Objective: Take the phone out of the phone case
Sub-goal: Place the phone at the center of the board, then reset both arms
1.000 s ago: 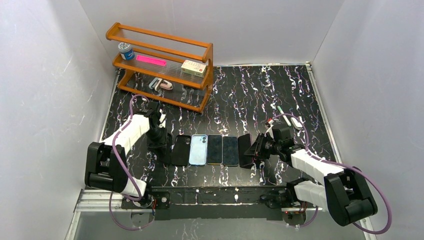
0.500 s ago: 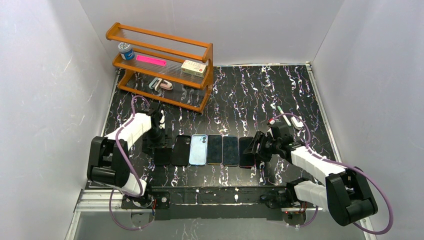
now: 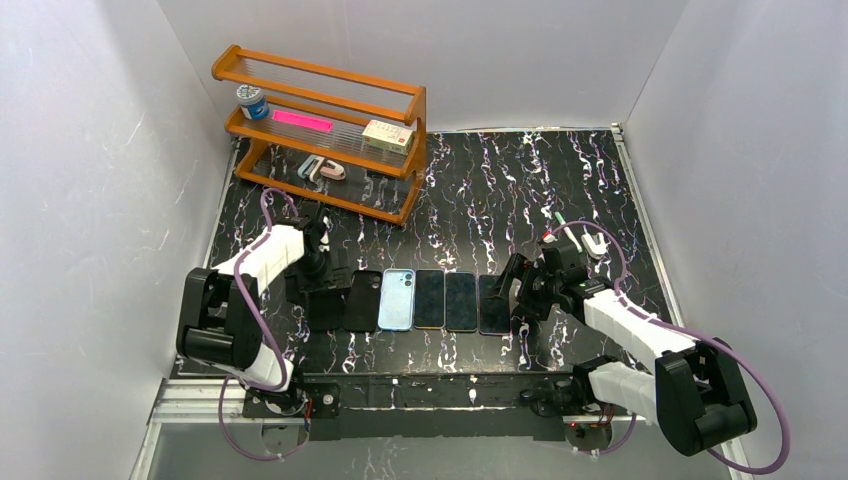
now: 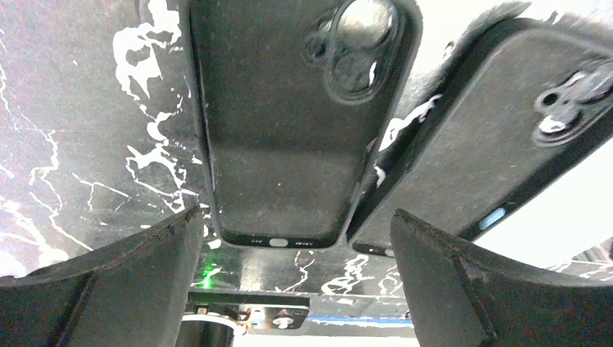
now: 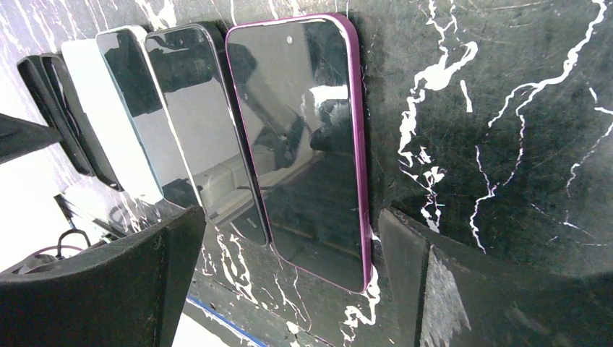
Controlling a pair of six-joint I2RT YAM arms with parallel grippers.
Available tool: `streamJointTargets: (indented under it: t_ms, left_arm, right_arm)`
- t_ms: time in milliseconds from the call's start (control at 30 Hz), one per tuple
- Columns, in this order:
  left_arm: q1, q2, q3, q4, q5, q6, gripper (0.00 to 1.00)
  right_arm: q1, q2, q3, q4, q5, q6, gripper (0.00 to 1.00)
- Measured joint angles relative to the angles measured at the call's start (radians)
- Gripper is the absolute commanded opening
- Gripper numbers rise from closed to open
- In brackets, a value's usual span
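A phone with a purple rim lies screen up at the right end of a row on the black marbled table. It fills the middle of the right wrist view as the phone. My right gripper hovers just to its right, open, and the gripper has nothing between its fingers. A black phone case lies open side up at the row's left end. My left gripper stands open over its far end. In the left wrist view the case lies beyond the open gripper.
Between case and phone lie a second black case, a light blue case and two dark phones. A wooden shelf with small items stands at the back left. A pen and a white object lie behind the right arm.
Both grippers have opened. The right one let the purple-rimmed phone down flat at the row's right end; the left one released the black case flat at the left end.
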Motion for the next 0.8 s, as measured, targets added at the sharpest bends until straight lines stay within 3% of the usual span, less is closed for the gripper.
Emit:
streamJointTargets:
  t_ms: [500,800]
  left_arm:
    - [0.000,-0.063,-0.085,0.191,0.086,-0.060,0.98]
    - [0.002,-0.086,-0.127,0.262,0.193,-0.057,0.98]
  right_arm:
    - [0.001,0.046,-0.003,0.082,-0.084,0.005,0.99]
    - [0.004,-0.021,0.030,-0.004,0.013,-0.048,0.99]
